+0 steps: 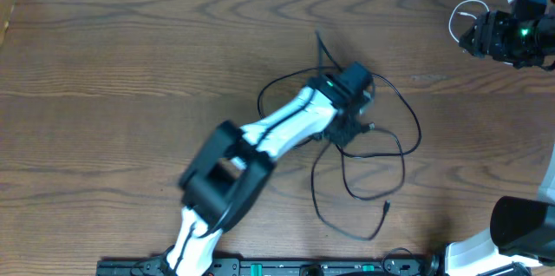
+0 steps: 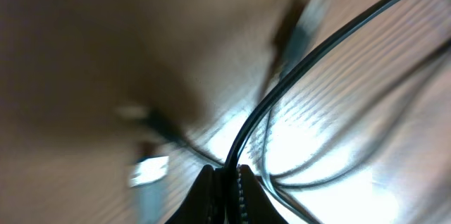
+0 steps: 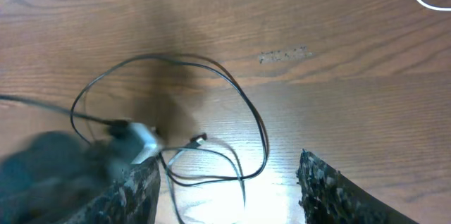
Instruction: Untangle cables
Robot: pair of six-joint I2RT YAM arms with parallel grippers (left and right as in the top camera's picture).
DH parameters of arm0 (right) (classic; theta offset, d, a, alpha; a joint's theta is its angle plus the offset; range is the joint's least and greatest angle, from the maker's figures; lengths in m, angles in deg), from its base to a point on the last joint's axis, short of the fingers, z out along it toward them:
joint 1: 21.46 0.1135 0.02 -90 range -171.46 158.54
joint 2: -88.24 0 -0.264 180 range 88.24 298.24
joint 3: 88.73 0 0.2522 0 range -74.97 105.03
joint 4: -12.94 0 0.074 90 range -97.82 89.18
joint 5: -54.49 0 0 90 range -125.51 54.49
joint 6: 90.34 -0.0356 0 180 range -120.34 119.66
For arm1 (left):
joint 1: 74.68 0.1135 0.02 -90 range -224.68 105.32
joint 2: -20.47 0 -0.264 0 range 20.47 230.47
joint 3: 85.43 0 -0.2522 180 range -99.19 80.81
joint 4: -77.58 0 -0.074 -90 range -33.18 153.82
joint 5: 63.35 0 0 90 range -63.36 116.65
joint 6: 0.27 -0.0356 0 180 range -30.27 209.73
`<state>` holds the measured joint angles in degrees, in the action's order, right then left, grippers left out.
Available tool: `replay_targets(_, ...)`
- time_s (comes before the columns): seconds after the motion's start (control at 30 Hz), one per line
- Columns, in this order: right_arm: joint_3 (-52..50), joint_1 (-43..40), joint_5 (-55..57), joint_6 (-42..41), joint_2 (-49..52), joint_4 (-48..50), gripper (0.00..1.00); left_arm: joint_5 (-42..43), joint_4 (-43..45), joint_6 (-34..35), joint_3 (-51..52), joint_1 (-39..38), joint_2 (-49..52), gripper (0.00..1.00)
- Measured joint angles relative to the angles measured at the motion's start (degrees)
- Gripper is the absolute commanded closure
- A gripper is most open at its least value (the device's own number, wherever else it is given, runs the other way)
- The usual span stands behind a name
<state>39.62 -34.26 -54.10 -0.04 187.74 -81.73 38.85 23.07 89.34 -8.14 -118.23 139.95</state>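
The job looked partly done. The white cable lay in a small loop at the far right corner of the desk, well apart from the black cable, so the two cords no longer crossed each other anywhere the pictures showed. The black cable sat at the middle of the desk. From overhead it was far from straight: it ran in several wide loops that passed over one another, and one free end with its small plug trailed toward the near edge.

The left hand was down in the middle of those loops, clenched on the black cable. The left wrist view showed the cord rising from between the closed fingertips and arcing away over the wood. The right hand hung at the far right just beside the white loop. Its fingers were spread with only bare desk and the black cable's loops showing between them, so it grasped nothing.

What remained, by this reading, was to draw the black cable out of its own crossings and lay it flat. Whether any of those crossings was a true knot could not be told from these views.
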Motion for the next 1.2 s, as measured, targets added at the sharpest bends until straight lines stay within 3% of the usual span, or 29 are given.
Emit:
replay_targets(0.27,0.0,0.0,-0.76,1.01,0.0,-0.76,0.36,3.76,7.34,0.61,-1.42,2.23,-29.53,0.93)
replay_targets(0.43,0.0,0.0,-7.28,5.68,0.0,-0.92,0.29,6.95,9.49,0.66,-1.88,2.05,-39.98,0.92)
replay_targets(0.7,0.0,0.0,-26.38,20.41,0.0,-3.15,0.18,8.04,12.96,2.64,-1.88,4.66,-44.33,0.92)
replay_targets(0.9,0.0,0.22,-42.25,38.73,0.0,-10.03,0.1,10.36,13.03,5.35,-1.88,10.43,-45.18,0.93)
replay_targets(1.03,0.0,1.75,-46.99,48.59,0.0,-12.92,0.1,14.95,13.29,7.04,-1.88,14.4,-45.18,0.93)
replay_targets(1.13,0.0,5.29,-48.65,54.84,0.0,-13.6,0.01,20.0,13.64,7.8,-1.88,16.22,-45.18,0.93)
replay_targets(1.2,0.0,8.7,-49.05,57.86,0.0,-12.02,0.01,23.23,13.68,7.96,-1.88,16.48,-45.18,0.93)
